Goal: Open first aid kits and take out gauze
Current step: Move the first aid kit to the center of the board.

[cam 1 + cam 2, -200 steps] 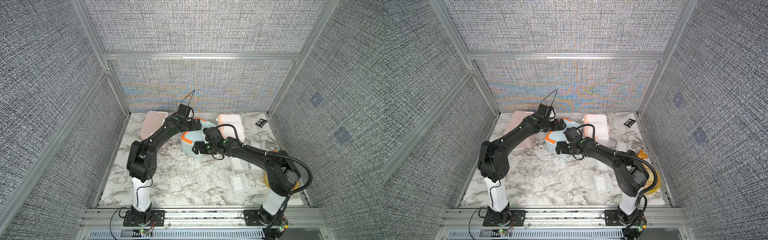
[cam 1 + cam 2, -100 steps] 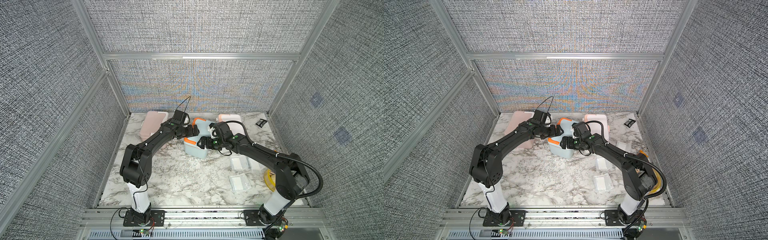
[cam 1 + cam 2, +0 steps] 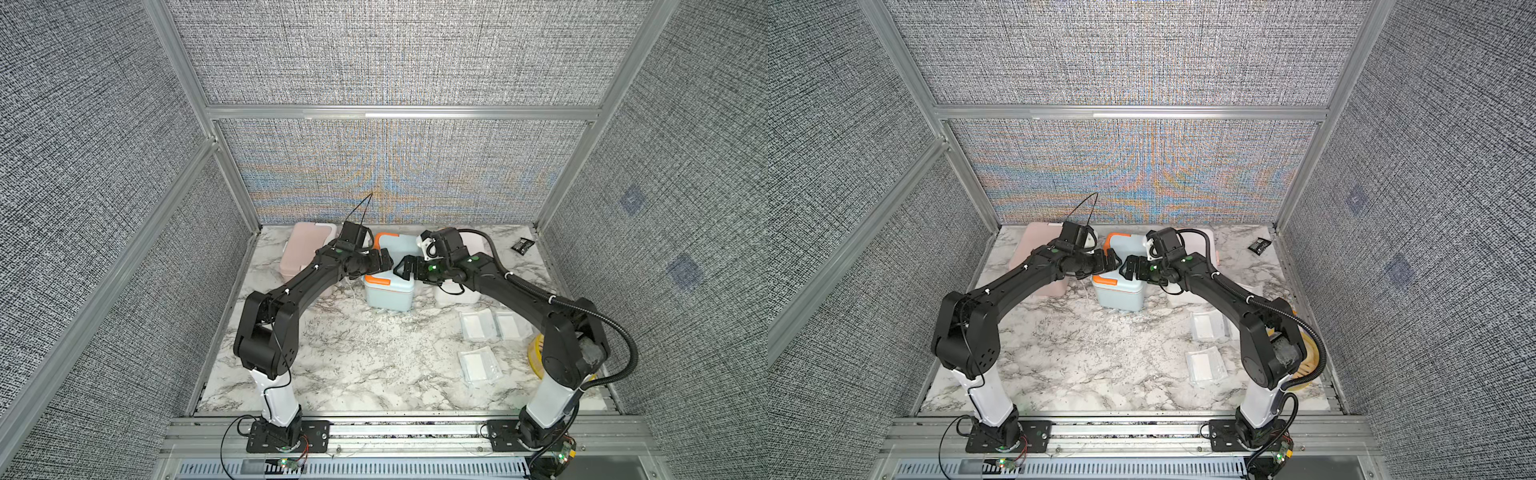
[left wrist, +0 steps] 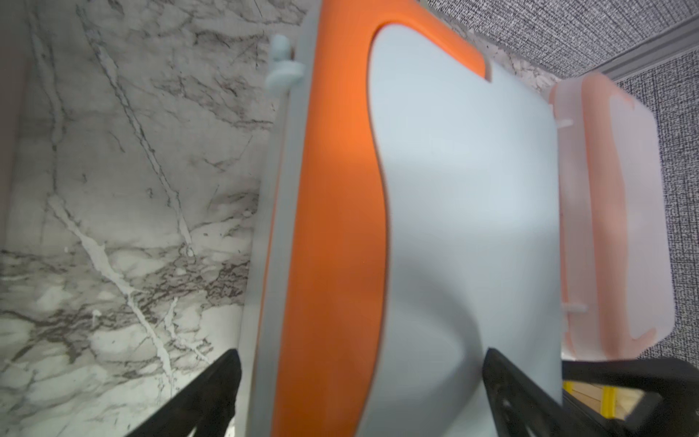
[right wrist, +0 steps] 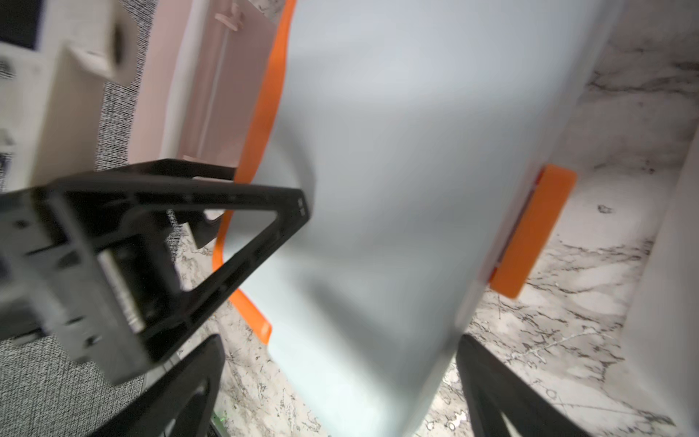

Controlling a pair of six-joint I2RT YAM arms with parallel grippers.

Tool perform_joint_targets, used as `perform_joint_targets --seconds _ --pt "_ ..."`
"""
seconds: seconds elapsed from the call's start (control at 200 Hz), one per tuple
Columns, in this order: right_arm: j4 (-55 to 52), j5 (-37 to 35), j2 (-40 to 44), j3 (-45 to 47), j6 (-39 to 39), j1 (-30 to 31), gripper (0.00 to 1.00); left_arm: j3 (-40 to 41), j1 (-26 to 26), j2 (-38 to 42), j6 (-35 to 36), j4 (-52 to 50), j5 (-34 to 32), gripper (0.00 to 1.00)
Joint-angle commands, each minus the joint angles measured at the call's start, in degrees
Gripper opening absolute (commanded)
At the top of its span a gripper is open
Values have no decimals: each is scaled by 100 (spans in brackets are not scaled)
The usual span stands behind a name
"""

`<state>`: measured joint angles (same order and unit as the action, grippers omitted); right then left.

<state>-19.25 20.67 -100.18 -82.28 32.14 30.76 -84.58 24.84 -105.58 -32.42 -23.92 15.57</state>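
Right gripper (image 3: 400,269) stands wide open astride the light blue kit (image 3: 388,293), one finger clear of its side. Left gripper (image 3: 385,262) is spread wide over the lid; I cannot tell whether it presses. That kit sits at twelve o'clock on the marble table (image 3: 332,353), three gauze pads (image 3: 478,326) at four o'clock.
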Motion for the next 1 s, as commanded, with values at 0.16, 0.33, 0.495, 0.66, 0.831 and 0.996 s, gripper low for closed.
perform_joint_targets --seconds 0.16,0.33,0.495,0.66,0.831,0.996 --pt "-384 485 916 112 -327 -141 99 -328 -387 388 632 -534 32 100" --pt "-237 773 1591 539 -313 -46 99 -938 -985 444 994 -1049 -702 100" --pt "-308 961 1966 826 -376 56 99 -2360 -1617 -376 1372 -1927 -1055 99" --pt "-365 960 2297 1157 -461 107 99 -4308 -2136 -1677 1518 -2882 -1329 99" --pt "-396 956 2543 1446 -490 114 99 -6102 -2422 -2790 1721 -3663 -1758 99" --pt "-259 978 2651 1668 -386 139 99 -6396 -2592 -3176 1822 -3560 -1844 99"
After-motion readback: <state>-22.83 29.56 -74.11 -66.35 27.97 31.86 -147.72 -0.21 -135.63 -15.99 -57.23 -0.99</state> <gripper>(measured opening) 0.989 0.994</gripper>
